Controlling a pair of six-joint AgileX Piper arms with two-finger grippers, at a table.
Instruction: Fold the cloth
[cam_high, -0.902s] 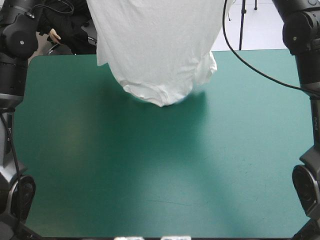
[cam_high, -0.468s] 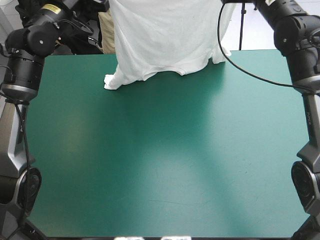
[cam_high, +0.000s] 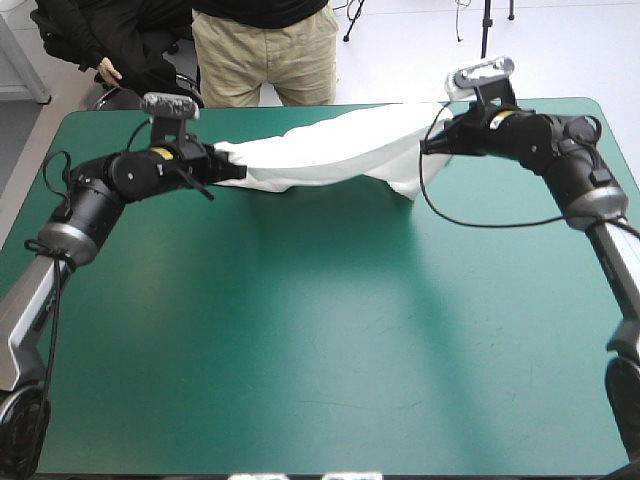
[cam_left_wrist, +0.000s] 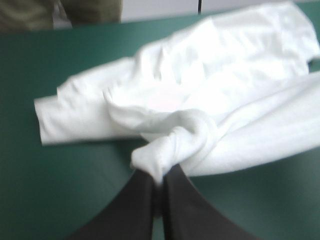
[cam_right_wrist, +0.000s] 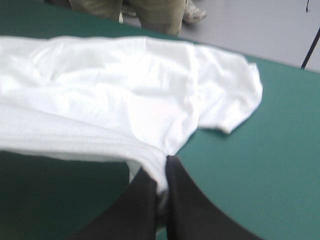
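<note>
High view: white short-sleeved fabric T-shirt (cam_high: 330, 150) stretched low between both arms, toward the far edge of the teal-green cover (cam_high: 320, 320).
At one end the left gripper (cam_high: 222, 163) is clenched on a bunched corner. The shirt sags from it onto the cover and runs to the right gripper (cam_high: 437, 140), pinched tight on the opposite corner. Likely step: spreading it flat. Next calls for lowering both ends evenly and drawing the cloth taut.

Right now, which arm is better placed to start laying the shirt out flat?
Likely the right: the right gripper holds a smooth edge of the T-shirt, with cloth spread beyond it. The left gripper pinches a twisted bunch.
</note>
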